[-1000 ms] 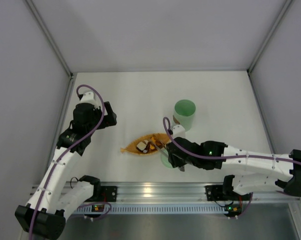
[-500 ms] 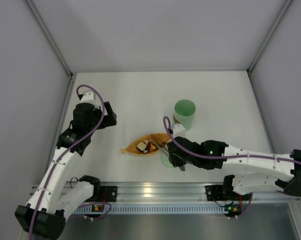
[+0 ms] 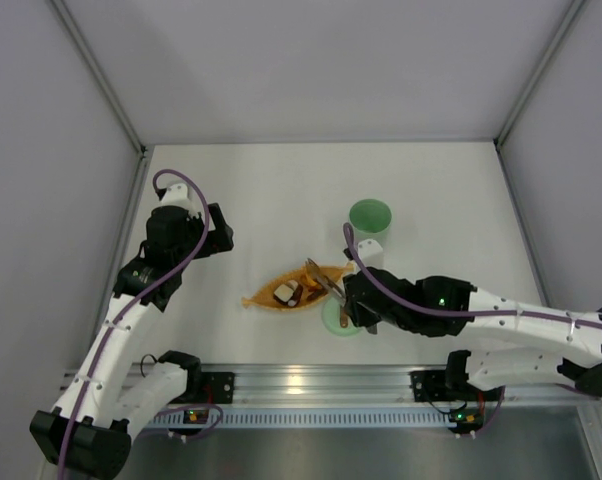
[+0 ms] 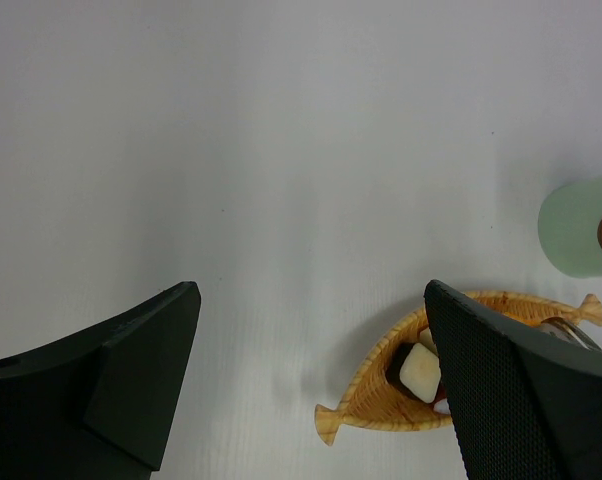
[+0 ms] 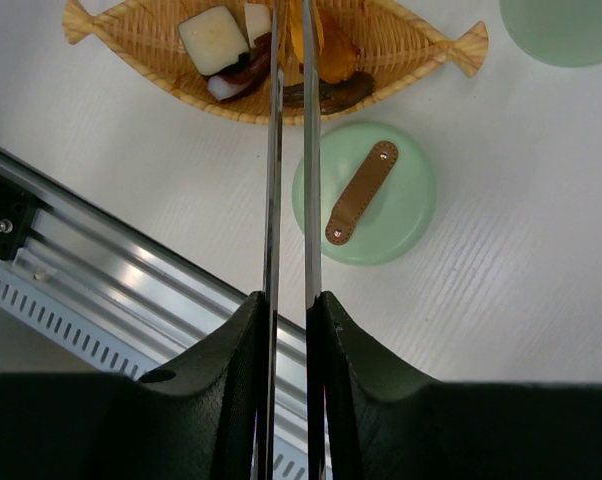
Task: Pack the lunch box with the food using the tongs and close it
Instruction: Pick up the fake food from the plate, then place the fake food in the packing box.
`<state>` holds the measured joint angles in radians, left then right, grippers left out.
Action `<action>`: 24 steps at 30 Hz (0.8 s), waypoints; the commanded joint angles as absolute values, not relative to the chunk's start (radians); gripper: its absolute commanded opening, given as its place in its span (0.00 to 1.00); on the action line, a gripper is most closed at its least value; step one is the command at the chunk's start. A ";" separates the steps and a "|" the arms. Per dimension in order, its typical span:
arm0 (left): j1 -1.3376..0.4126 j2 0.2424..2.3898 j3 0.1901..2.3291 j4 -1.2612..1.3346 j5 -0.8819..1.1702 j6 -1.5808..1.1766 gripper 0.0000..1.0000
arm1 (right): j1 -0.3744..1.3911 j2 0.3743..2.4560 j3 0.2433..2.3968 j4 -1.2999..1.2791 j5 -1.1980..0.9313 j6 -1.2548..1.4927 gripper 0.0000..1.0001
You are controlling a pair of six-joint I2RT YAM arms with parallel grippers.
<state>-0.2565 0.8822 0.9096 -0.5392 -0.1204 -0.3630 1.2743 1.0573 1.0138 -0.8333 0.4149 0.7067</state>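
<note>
My right gripper (image 5: 289, 300) is shut on the handle end of the slim grey tongs (image 5: 272, 150), whose two arms run nearly parallel toward the orange dish. Their tips reach over the dish, with a bright orange piece of food (image 5: 324, 45) lying between them. White-and-dark pieces (image 5: 214, 40) and a brown piece (image 5: 331, 95) lie in the dish too. In the top view the tongs (image 3: 326, 283) slant up-left from my right gripper (image 3: 359, 308). The mint-green lunch box (image 3: 369, 216) stands uncovered behind, and its lid (image 5: 364, 193) lies flat near the dish. My left gripper (image 4: 309, 292) hangs open and empty over bare table.
The orange leaf-shaped wicker dish (image 3: 264, 298) sits mid-table just in front of the arms. An aluminium rail (image 3: 301, 382) runs along the near edge. Grey walls close in the left, right and back sides. My left gripper (image 3: 224, 232) is left of the dish.
My right gripper has squeezed the tongs narrower and drawn back to the right, raising the tong tips toward the dish's right end. The left arm has stayed still.
</note>
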 commanded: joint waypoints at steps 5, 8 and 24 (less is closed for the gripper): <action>-0.253 0.882 0.925 -0.525 -0.126 -0.350 0.99 | 1.299 1.019 1.098 -0.884 0.488 0.693 0.15; -0.253 0.884 0.925 -0.525 -0.124 -0.351 0.99 | 1.298 1.008 1.121 -0.905 0.505 0.692 0.15; -0.253 0.887 0.925 -0.525 -0.123 -0.353 0.99 | 1.209 0.920 1.345 -1.066 0.690 0.640 0.15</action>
<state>-0.2565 0.8822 0.9096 -0.5396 -0.1204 -0.3634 1.2377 0.9466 1.2716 -1.0103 0.6025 0.6712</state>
